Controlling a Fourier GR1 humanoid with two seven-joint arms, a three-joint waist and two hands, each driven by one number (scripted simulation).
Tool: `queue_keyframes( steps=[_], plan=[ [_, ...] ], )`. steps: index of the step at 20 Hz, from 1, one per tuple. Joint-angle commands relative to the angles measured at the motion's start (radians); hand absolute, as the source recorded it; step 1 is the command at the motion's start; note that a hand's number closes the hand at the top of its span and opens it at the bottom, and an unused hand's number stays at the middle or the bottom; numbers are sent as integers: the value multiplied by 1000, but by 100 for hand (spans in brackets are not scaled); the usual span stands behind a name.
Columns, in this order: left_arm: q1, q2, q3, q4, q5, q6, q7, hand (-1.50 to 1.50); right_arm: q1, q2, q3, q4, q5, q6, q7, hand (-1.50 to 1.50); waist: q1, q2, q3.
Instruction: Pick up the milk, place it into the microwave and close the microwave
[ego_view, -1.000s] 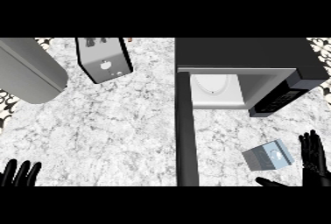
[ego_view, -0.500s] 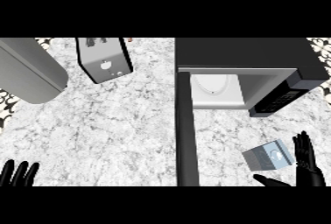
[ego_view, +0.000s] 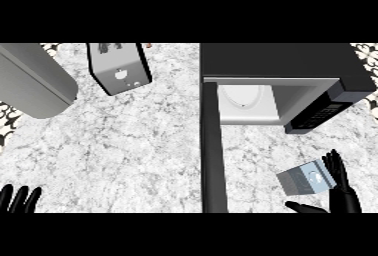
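From my remote station, looking steeply down: my right hand stands wide open at the lower right of the marble worktop. Its fingers are straight and point away from me, and its thumb juts out to the left. It holds nothing. The milk, a small grey-blue carton, sits on the worktop just to the left of those fingers and just above the thumb, inside the angle the two make. I cannot tell whether the fingers touch its side. The carton lies near the microwave but outside it. The microwave is a black box at the upper right with a pale cavity, and a round plate shows in it. The control panel is at the cavity's right. The microwave's door hangs open and shows edge-on as a dark bar running from the cavity's left side down to the lower edge of the view, with the milk to its right. My left hand rests open at the lower left corner, fingers up, well apart from everything else. A toaster stands at the top of the worktop, left of the microwave. A large grey rounded appliance fills the upper left corner.
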Motion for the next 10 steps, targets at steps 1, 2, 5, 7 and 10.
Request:
queue_keyframes(
  steps=[1, 2, 5, 7, 10],
  plan=[
    [17, 13, 46, 69, 30, -47, -65, -150, -57, -18, -25, 203, -6, 62, -124, -150, 5, 1, 1],
    [5, -12, -48, 20, -45, 27, -26, -150, -78, 17, -9, 175, -3, 23, -65, -150, 2, 0, 0],
    [73, -13, -72, -28, -24, 6, -39, -150, -133, 3, -32, 194, -12, -11, -56, -150, 4, -1, 0],
    [-22, 13, 39, 39, 32, -14, -2, -150, -168, -28, -42, 295, 1, 14, -144, -150, 1, 1, 0],
    [10, -13, -32, 56, -23, 3, -56, -150, -190, 0, -50, 329, -8, 1, -194, -150, 3, 0, 0]
  ],
)
